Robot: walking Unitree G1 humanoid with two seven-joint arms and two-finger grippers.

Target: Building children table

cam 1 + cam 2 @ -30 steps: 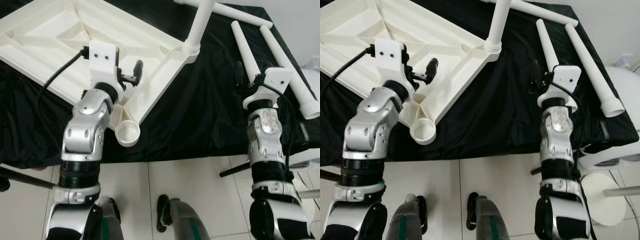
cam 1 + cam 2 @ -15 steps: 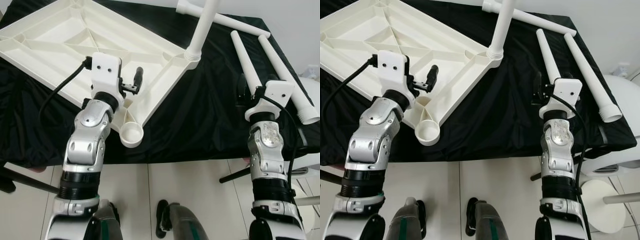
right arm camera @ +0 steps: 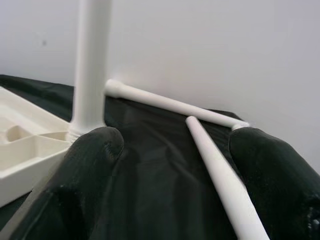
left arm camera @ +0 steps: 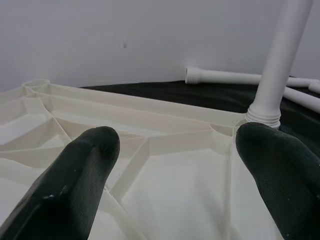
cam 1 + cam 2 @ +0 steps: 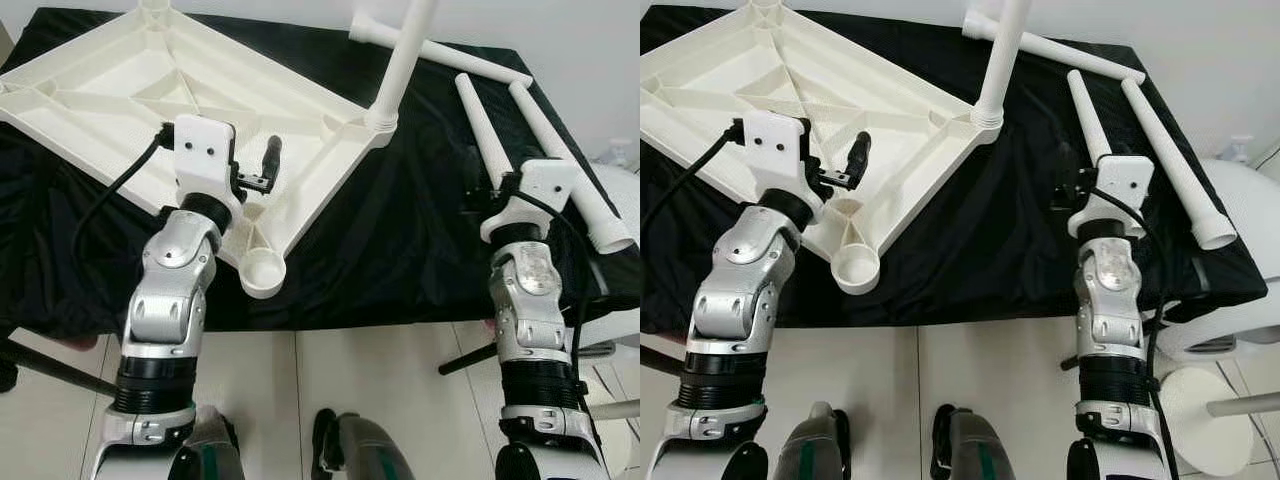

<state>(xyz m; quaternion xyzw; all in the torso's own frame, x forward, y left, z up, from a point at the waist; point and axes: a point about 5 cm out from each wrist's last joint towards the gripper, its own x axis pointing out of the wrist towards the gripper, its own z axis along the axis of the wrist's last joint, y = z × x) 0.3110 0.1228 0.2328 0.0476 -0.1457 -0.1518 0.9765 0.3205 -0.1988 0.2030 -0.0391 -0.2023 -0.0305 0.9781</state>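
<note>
Tabletop [image 5: 150, 90], white and ribbed side up, is lying across the upper left of the frame on the black cloth [image 5: 400, 230], one leg [image 5: 400, 65] standing in its corner socket. We are seeing the left gripper [image 5: 258, 170] hovering released over its near edge. The right gripper [image 3: 172, 165] is spreading its fingers above the cloth near three loose legs [image 5: 490, 125] at upper right.

Black-draped table [image 5: 400, 250] with upturned white tabletop [image 5: 140, 95] and three loose white legs [image 5: 560, 150].

Left claw [image 4: 175, 175] spread above ribbed tabletop [image 4: 165, 150].
</note>
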